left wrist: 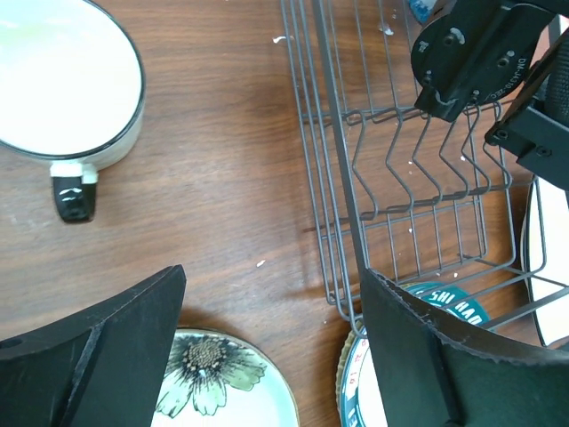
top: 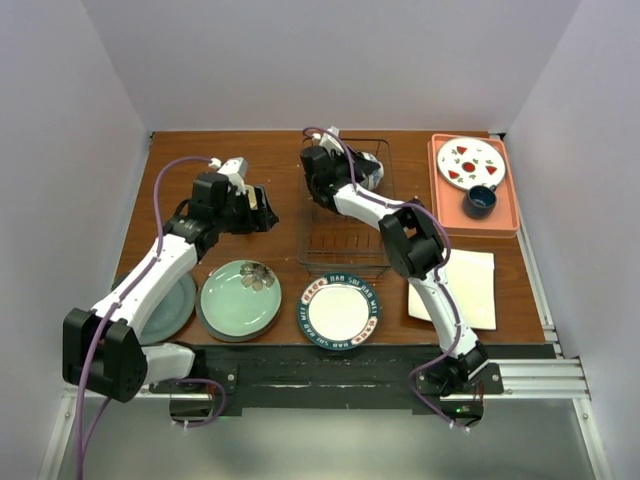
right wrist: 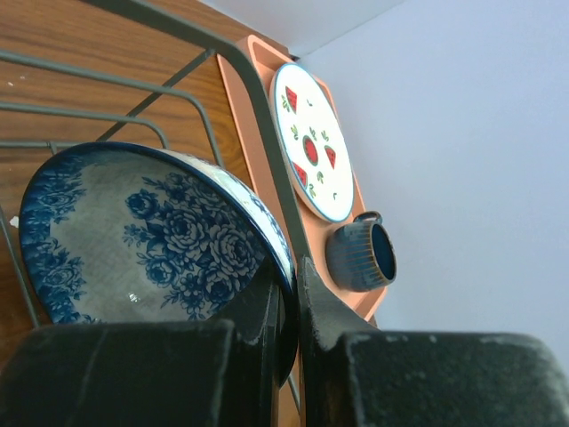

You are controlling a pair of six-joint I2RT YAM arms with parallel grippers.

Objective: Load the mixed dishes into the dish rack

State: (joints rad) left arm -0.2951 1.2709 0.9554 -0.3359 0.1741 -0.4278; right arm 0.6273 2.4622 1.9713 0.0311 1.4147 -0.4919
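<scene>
Right jaws clamped on the rim of the small blue-white patterned bowl [right wrist: 151, 240], at the dish rack's [top: 345, 245] far end. Left jaws apart, empty; cream mug [left wrist: 62, 80] ahead-left, rack right.

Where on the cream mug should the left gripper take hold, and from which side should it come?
Take the cream mug by its wall at the rim, from above, one finger inside and one outside. It stands upright with its mouth open upward; the side facing the dish rack is free. Its dark handle looks too small to pinch.
</scene>
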